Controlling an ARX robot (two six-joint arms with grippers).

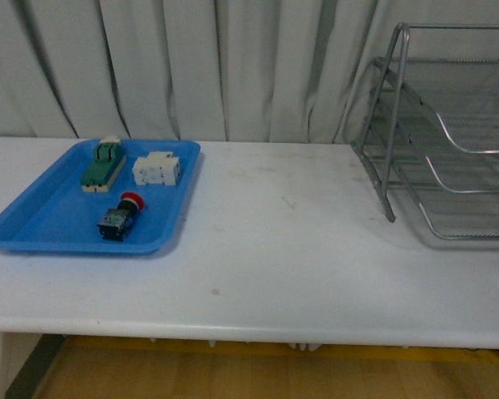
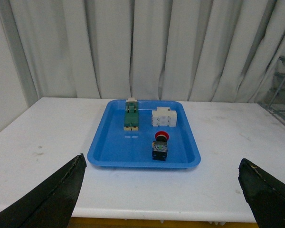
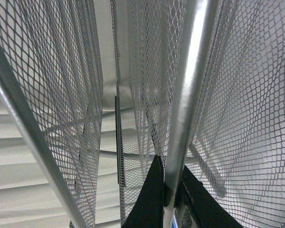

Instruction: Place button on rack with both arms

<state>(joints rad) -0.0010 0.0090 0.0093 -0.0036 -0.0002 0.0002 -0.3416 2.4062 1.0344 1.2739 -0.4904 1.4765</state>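
While the left pincer (image 2: 161, 159) hangs with its two dark fingers (image 2: 52, 199) spread wide and holding nothing, the button (image 2: 160, 147) lies straight ahead of it, in the near half of a blue tray (image 2: 114, 147), with its red cap at the end farther from the pincer. Beyond the button, at the tray's far end, a green-and-cream switch (image 2: 131, 114) and a white component (image 2: 163, 117) sit side by side, apart from each other. The tray rests on a white table (image 2: 52, 128) backed by a pale curtain (image 2: 109, 47). Well apart from the tray, at the table's right end, stands the rack (image 1: 449, 141). There the right pincer (image 3: 170, 166) is almost closed, one dark finger on either side of a silver frame tube (image 3: 190, 85), and wire mesh crowds close around it.
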